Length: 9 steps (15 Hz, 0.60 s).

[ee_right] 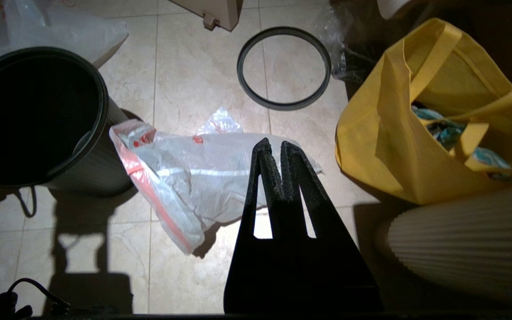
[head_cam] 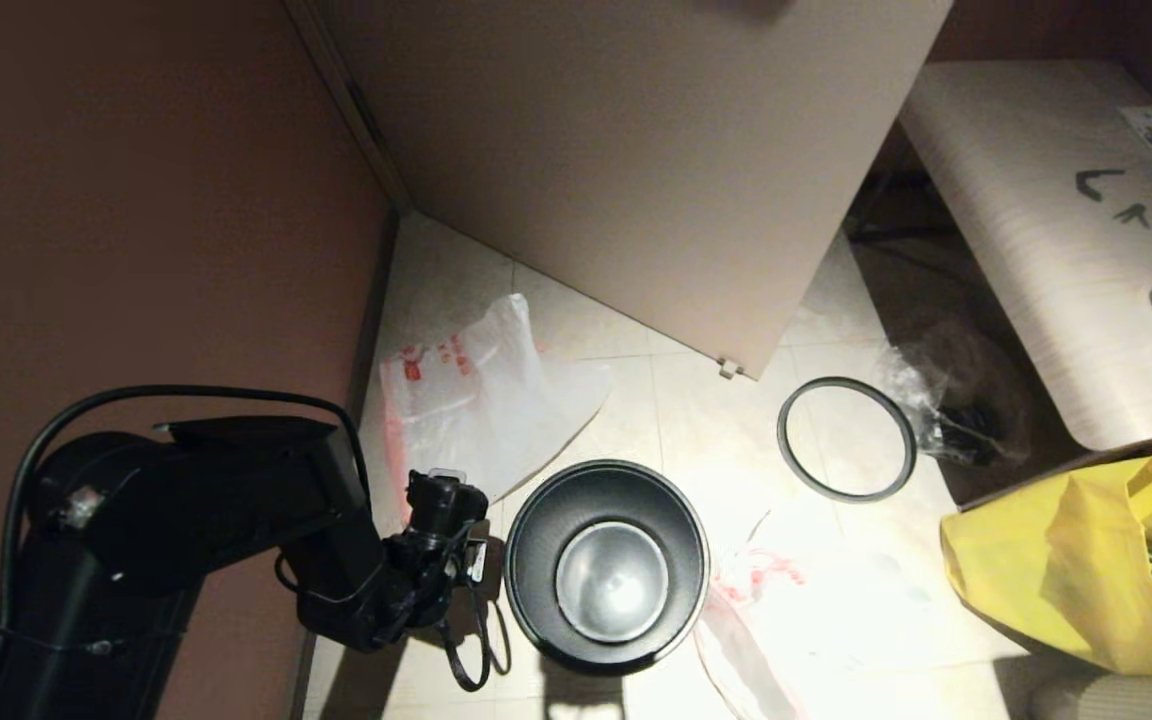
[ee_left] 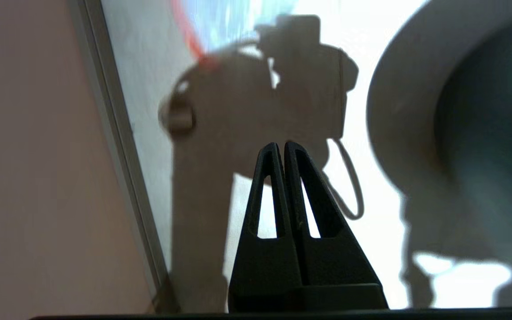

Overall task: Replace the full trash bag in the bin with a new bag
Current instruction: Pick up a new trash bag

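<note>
A pale tiled floor (head_cam: 696, 420) carries everything. The black bin (head_cam: 606, 565) stands at lower centre, a flat white bag (head_cam: 481, 395) lies to its upper left, another (ee_right: 185, 175) beside it, a grey ring (head_cam: 846, 437) upper right, a yellow tote (head_cam: 1086, 570) far right.

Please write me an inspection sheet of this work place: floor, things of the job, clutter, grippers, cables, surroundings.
Surface: pale tiled floor, brightly lit.
Job's things: bin upright and unlined, steel bottom showing; rim ring lies apart on the tiles; flat white bag with a pink-red edge lies right of the bin; second white bag with red print lies by the wall.
Clutter: yellow tote, clear film bag holding dark things.
Grippers: left gripper shut, empty, beside the bin; right gripper shut, empty, above the flat bag.
Cables: black loop hangs from the left arm.
Surroundings: brown wall, beige panel, wood-grain bench.
</note>
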{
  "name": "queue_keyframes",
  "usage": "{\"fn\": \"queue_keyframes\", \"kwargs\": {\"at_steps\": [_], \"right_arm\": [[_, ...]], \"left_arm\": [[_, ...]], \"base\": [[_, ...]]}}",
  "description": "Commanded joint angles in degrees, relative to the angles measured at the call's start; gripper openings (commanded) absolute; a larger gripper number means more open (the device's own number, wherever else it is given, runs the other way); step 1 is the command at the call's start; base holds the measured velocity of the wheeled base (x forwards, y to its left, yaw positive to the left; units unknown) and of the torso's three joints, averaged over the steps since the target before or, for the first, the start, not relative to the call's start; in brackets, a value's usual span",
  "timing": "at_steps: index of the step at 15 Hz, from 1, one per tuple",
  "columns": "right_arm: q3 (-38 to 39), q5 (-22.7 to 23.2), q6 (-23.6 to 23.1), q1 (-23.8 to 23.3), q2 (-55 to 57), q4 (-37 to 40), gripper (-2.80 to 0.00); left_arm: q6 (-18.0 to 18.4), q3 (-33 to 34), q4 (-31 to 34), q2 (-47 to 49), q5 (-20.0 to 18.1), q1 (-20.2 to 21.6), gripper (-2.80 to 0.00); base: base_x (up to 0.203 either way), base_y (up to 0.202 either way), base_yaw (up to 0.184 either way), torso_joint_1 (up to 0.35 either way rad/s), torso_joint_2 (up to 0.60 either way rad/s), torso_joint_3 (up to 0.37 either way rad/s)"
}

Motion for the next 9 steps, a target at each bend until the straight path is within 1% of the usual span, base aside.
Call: {"fn": "queue_keyframes", "kwargs": {"at_steps": [1,4,6,9], "right_arm": [[0.0,-0.01,-0.01,0.01,0.05,0.07,-2.8],[0.0,-0.01,0.0,0.01,0.05,0.07,-2.8],[0.0,-0.01,0.0,0.01,0.05,0.07,-2.8],[0.0,-0.01,0.0,0.01,0.05,0.07,-2.8]], "left_arm": [[-0.04,-0.02,-0.33,-0.07,0.2,0.0,-2.8],[0.27,-0.1,-0.51,0.11,0.29,0.0,-2.8],[3.3,-0.61,-1.17,0.28,0.23,0.3,-2.8],[4.42,-4.24,-2.39,0.13,0.68,0.79,-2.8]], "base": [[0.195,0.0,0.002,-0.002,0.0,0.002],[0.181,0.0,0.003,0.004,0.0,-0.001],[0.033,0.0,-0.002,0.005,0.0,0.0],[0.0,0.0,0.0,0.0,0.0,0.0]]}}
